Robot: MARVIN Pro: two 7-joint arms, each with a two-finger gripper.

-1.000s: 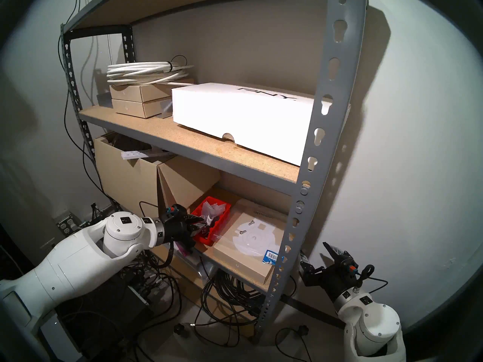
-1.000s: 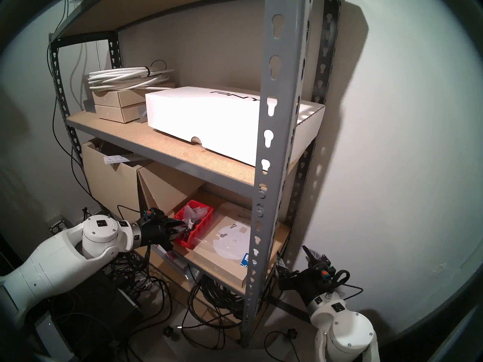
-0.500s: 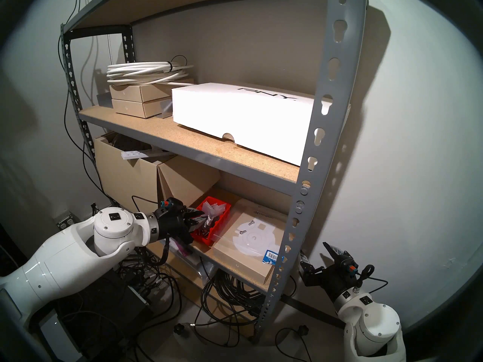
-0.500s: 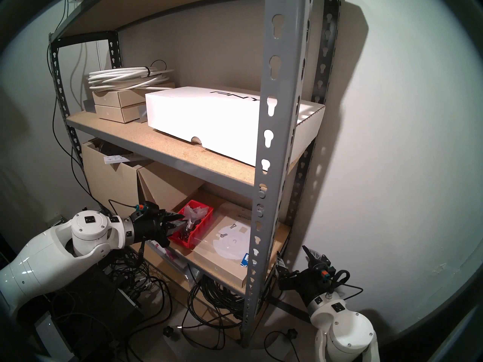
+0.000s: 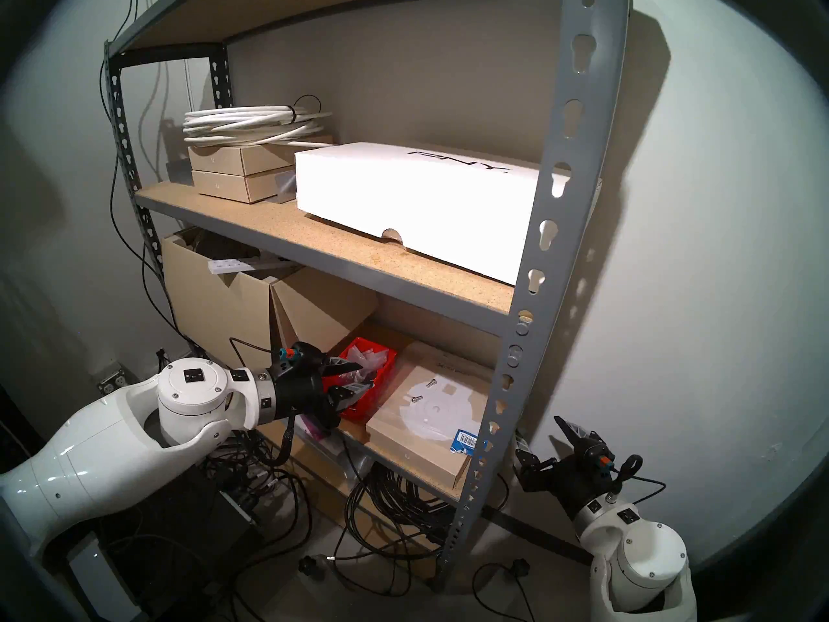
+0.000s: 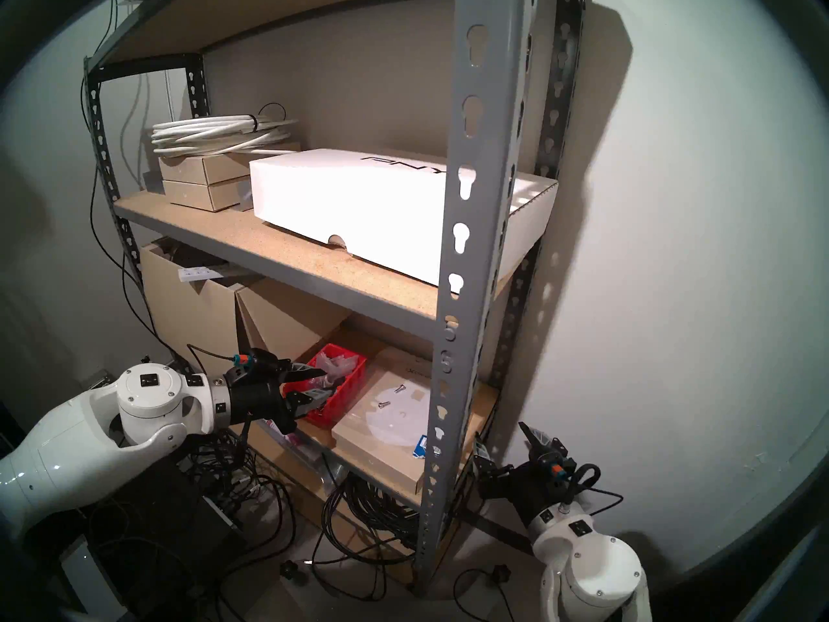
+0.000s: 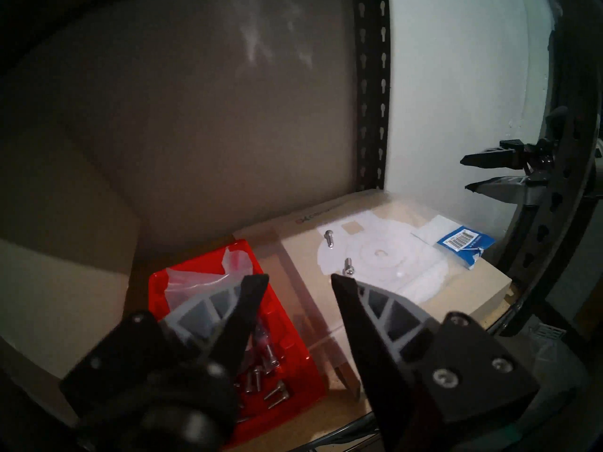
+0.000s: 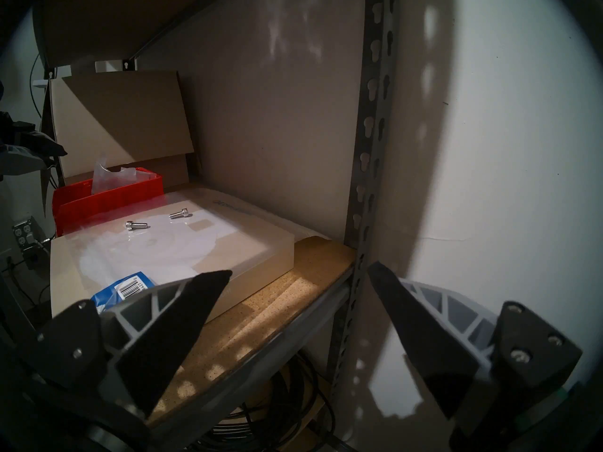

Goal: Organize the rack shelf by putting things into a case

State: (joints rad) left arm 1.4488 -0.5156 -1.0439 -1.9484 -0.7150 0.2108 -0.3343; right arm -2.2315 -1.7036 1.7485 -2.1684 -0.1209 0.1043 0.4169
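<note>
Over the red bin (image 7: 290, 314) we spread our empty left tool (image 7: 298, 280); several screws (image 7: 261, 381) are binned, two screws (image 7: 339, 252) remain on the flat box (image 7: 408, 278).

We see a bright red bin (image 7: 287, 337) with ribbed sides beside a tan flat box (image 5: 417, 432) printed with a white round shape. Two silver screws (image 8: 137, 225) shine on that box, and more silver ones lie in the bin. A blue label (image 7: 465, 244) carries a black barcode. The rack (image 5: 556, 230) is grey with speckled tan boards; a big box (image 5: 403, 199) is white with black lettering.
</note>
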